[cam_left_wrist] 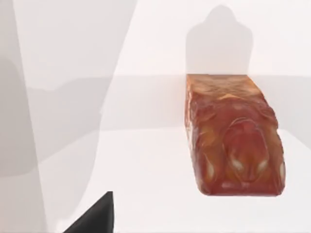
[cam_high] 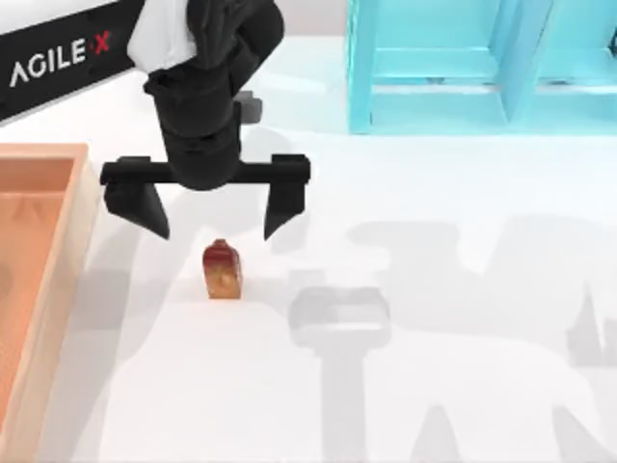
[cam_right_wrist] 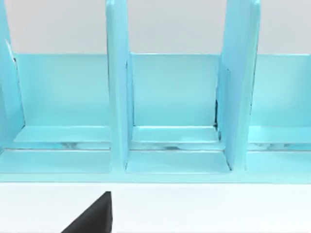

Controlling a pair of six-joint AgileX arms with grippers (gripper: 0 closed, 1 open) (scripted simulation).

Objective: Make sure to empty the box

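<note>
Box (cam_high: pixel 48 251), wooden, with a light tan rim and an orange-brown inner floor, sits at the left side of the table (cam_high: pixel 463 386); the part of its floor that is in sight carries nothing I can make out.

Just right of the box, standing on the white tabletop and apart from its wall, is a small reddish-brown loaf-shaped block (cam_high: pixel 222 272) with a glossy, mottled surface. The left wrist view shows the same block (cam_left_wrist: pixel 233 141) close up, resting on the table with its shadow cast behind it.

Left gripper (cam_high: pixel 214 224) hangs over the table directly behind the block. Its two dark fingers (cam_high: pixel 143 207) are spread wide apart, one to each side of the block's line, and neither touches it. One dark fingertip (cam_left_wrist: pixel 95 218) shows at the edge of the left wrist view, clear of the block.

A turquoise blue shelf unit (cam_high: pixel 482 68) with upright dividers stands at the far right of the table, well apart from the box. The right wrist view faces its compartments (cam_right_wrist: pixel 175 97) head-on, and a single dark fingertip (cam_right_wrist: pixel 92 216) of the right gripper shows in the foreground; whether that claw is apart or together cannot be told.
</note>
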